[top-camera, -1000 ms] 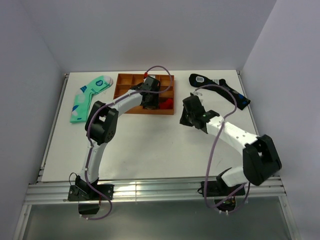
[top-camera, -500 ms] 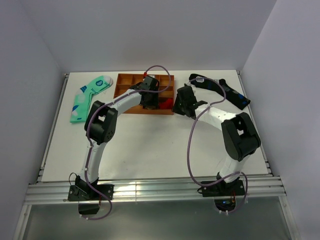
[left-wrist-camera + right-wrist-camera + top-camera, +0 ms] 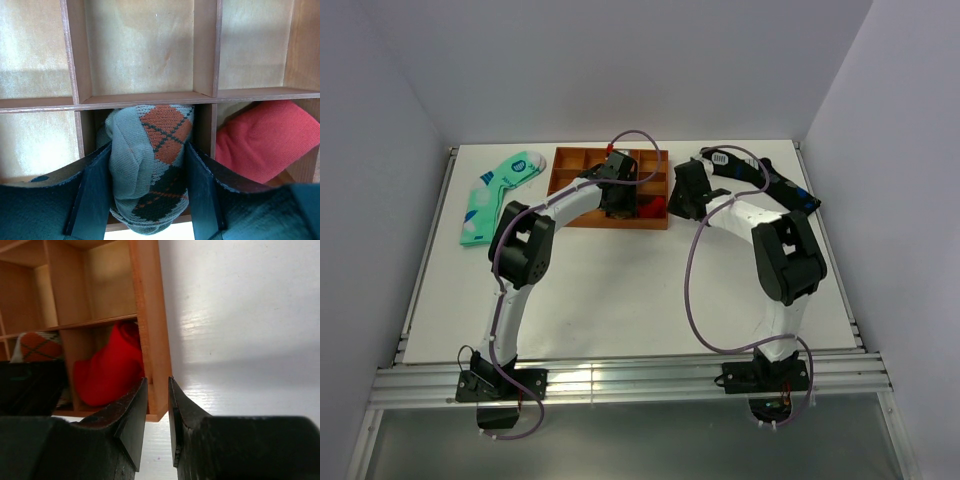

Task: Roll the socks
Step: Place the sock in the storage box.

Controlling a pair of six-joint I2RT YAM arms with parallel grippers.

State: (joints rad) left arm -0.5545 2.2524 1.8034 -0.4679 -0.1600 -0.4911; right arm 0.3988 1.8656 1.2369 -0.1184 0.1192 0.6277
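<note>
we see the left gripper (image 3: 149, 175) pinching the bunched argyle sock (image 3: 152, 135) inside a near-row cell of the wooden tray (image 3: 145, 98), the sock lying lengthwise between the fingers. cell walls crowd both sides; open room lies above. the right gripper (image 3: 158, 410) has its fingers narrowly apart at the tray's right wall; we cannot tell if they grip it.

The argyle sock (image 3: 147, 170) grey-tan with orange-red diamonds — the other sock (image 3: 265, 142) plain red, the tray (image 3: 145, 98) orange-brown.
</note>
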